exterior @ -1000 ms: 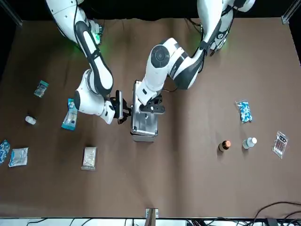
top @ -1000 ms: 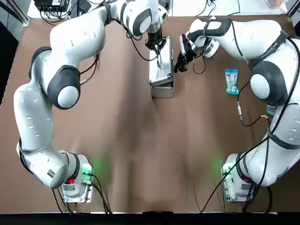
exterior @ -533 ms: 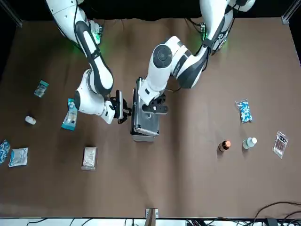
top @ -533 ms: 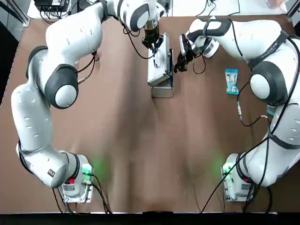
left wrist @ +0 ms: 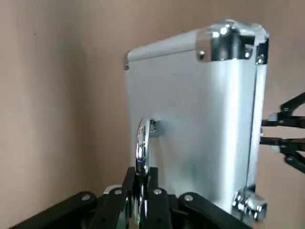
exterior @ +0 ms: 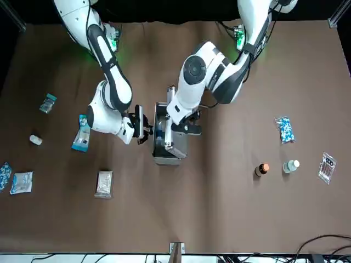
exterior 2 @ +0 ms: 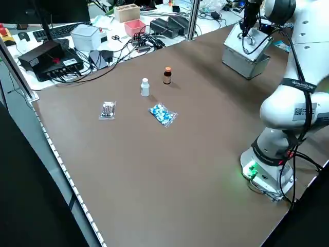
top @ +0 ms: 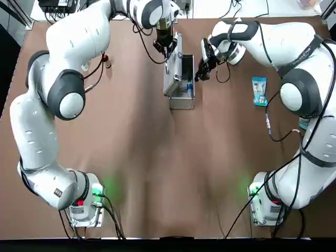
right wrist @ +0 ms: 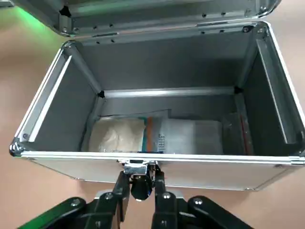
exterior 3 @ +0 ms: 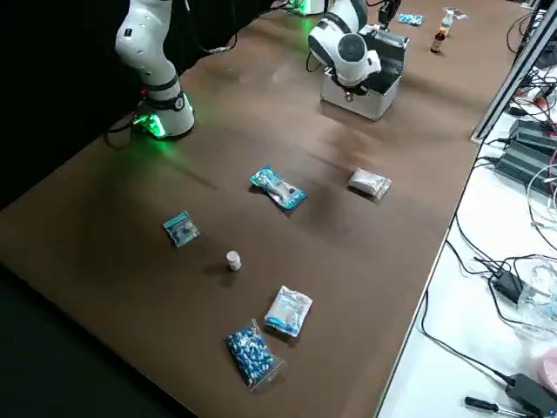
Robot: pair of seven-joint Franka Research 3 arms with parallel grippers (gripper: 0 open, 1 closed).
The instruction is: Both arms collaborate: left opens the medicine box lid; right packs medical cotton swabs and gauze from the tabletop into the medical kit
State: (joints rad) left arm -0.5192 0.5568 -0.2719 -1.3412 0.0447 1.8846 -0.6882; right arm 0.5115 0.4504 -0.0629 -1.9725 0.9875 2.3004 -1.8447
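1. Top view: the left gripper (top: 166,48) has its fingers clamped on the handle of the medicine box lid (top: 171,65), which stands raised and tilted toward the robot's left.
2. The medical kit (top: 183,92) sits on the bench (top: 157,157) between the two arms, its inside showing a pale packet with a blue stripe.
3. The right gripper (top: 202,65) grips the kit's front latch between its fingers.
4. The medical cotton swabs (top: 259,91) lie on the bench well to the robot's right of the kit.
5. The gauze (exterior: 104,183) lies on the bench, apart from the kit, on the side away from the arms' bases.
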